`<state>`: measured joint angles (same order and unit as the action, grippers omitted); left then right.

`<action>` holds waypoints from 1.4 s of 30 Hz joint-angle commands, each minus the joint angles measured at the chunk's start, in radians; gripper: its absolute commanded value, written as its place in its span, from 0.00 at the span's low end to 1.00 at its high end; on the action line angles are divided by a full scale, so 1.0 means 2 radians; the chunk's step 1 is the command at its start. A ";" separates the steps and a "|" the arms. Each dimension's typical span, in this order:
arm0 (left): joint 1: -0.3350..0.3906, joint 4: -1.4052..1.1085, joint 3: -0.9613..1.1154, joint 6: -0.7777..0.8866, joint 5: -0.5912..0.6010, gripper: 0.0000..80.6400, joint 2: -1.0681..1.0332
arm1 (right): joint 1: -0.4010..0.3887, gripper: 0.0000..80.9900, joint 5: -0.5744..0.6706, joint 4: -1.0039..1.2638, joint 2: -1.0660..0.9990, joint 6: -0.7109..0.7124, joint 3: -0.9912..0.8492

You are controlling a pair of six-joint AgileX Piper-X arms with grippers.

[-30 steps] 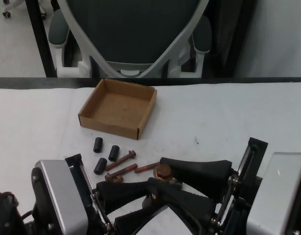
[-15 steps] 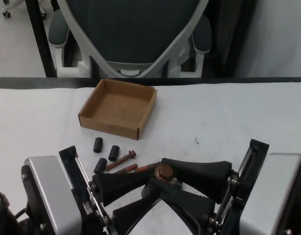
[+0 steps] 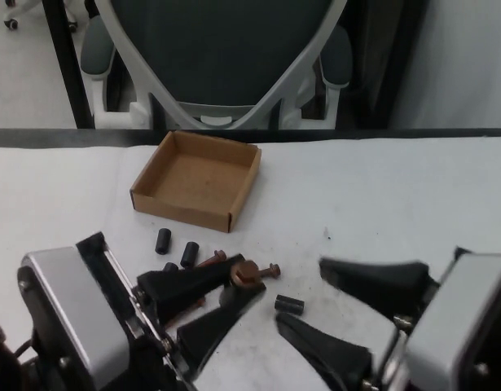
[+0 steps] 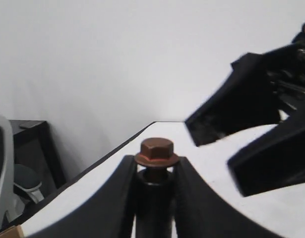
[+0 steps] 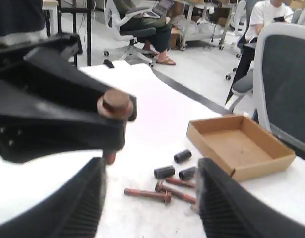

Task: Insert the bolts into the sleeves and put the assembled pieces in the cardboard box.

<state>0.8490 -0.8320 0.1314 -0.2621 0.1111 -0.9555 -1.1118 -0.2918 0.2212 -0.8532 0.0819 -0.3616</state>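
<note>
Bolt [image 4: 156,151] clamped in left jaws; right jaws spread apart beside them

The shank of the bolt [image 4: 158,150] is hidden between the left fingers [image 4: 112,198], which also cover parts of the loose bolts [image 3: 210,260]. The right fingers [image 3: 372,275] are blurred.

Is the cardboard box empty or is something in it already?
Empty. The cardboard box has a bare floor in the high and right wrist views; nothing lies inside it.
</note>
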 commanded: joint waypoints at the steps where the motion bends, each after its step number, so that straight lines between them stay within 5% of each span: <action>1: -0.002 -0.008 0.008 -0.004 -0.045 0.01 0.006 | -0.011 0.51 -0.009 -0.071 0.053 -0.041 -0.001; 4: -0.015 0.010 0.019 -0.002 -0.061 0.01 0.006 | -0.018 0.36 -0.008 -0.123 0.083 -0.076 -0.001; 8: -0.057 0.121 0.064 0.026 -0.064 0.01 0.005 | -0.018 0.00 0.012 -0.178 0.094 -0.103 -0.001; 18: -0.128 0.303 0.180 0.094 -0.064 0.01 -0.015 | 0.000 0.01 0.023 -0.193 0.058 -0.137 -0.003; 33: -0.143 0.437 0.348 0.088 -0.078 0.01 -0.209 | 0.115 0.01 0.130 -0.302 -0.079 -0.114 -0.094; 42: -0.191 0.509 0.457 0.083 -0.076 0.01 -0.296 | 0.169 0.01 0.146 -0.368 -0.182 -0.063 -0.173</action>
<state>0.4929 0.1653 0.9987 -0.0912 -0.0278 -1.5240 -0.7951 -0.0191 -0.4880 -1.1833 -0.0731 -0.6667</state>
